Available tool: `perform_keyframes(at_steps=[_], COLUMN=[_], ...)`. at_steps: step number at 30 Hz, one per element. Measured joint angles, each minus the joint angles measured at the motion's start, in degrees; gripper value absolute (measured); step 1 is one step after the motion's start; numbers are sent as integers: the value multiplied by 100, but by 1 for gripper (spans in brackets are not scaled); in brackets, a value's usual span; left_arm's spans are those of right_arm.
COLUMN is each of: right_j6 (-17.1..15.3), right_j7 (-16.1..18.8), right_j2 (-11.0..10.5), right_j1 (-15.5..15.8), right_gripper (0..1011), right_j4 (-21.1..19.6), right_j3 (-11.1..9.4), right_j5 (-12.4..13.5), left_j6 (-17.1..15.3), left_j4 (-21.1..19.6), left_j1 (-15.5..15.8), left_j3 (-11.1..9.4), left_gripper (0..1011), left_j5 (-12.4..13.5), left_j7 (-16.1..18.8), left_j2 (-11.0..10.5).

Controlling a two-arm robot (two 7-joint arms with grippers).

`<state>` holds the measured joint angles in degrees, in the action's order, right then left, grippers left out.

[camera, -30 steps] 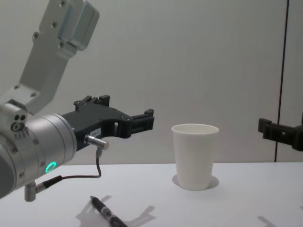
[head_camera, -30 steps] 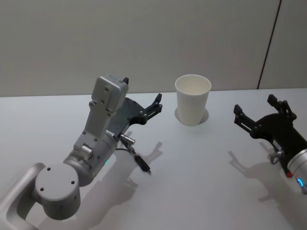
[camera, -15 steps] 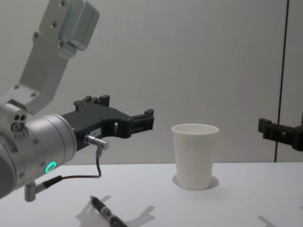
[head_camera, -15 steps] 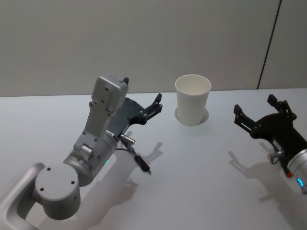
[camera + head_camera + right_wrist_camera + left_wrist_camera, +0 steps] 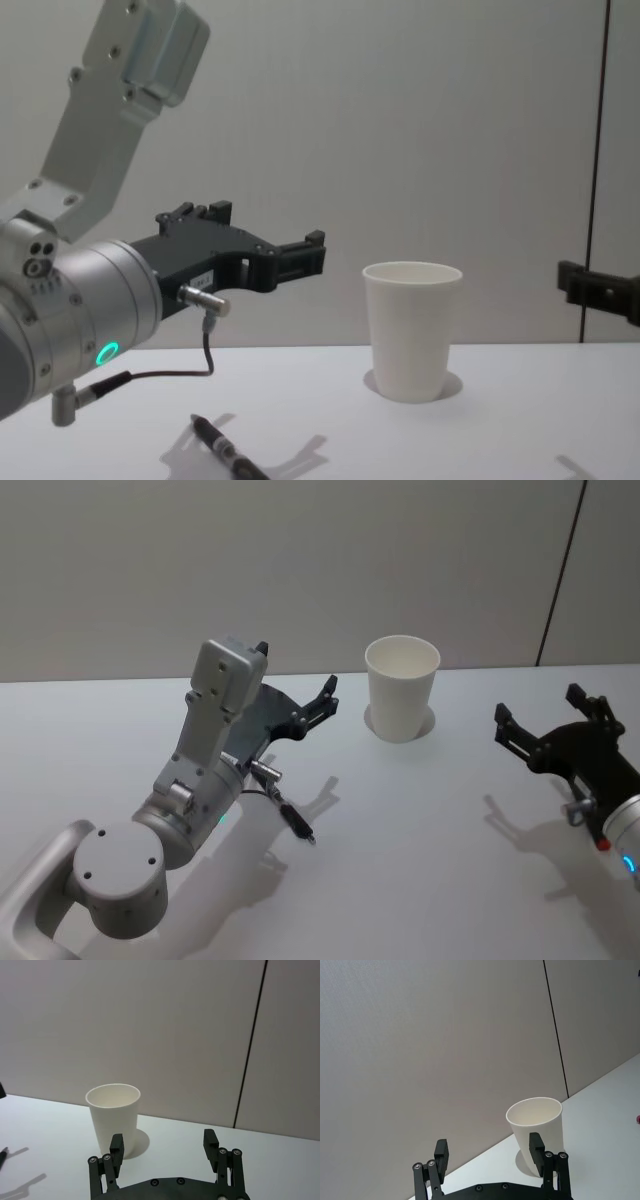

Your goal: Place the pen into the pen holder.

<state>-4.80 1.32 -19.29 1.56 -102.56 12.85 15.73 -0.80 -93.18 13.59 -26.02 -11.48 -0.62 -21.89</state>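
Pickup is looking like the step in hand: the pen (image 5: 297,823) is lying flat on the table (image 5: 420,860) beneath the left arm, well apart from the cup (image 5: 401,688) standing upright farther back. The left gripper (image 5: 488,1146) is hovering above the table, spread wide and empty, pointing toward the cup. The right gripper (image 5: 163,1140) is hanging off to the right, likewise spread and empty. Next, the right gripper is probably going on down and to the right, with the left gripper staying still.
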Motion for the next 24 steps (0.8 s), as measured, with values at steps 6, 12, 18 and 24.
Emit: perform_keyframes(at_steps=[6,12,18,24], right_j6=[-262,-536,-942,-1209], right_j7=[-339,-587,-635,-446], right_j2=[11,19,15,8], right_j1=[37,11,-179,-403], right_gripper=[1002,1002,1002,1002], right_j4=[-97,-111,67,302], right_j3=[-46,-105,-196,-252], right_j5=[-43,-85,-126,-161], left_j6=[0,0,0,0], left_j4=[0,0,0,0], left_j1=[0,0,0,0], left_j3=[0,0,0,0], left_gripper=[1001,1001,1001,1001], left_j5=[0,0,0,0], left_j7=[0,0,0,0], left_j2=[0,0,0,0])
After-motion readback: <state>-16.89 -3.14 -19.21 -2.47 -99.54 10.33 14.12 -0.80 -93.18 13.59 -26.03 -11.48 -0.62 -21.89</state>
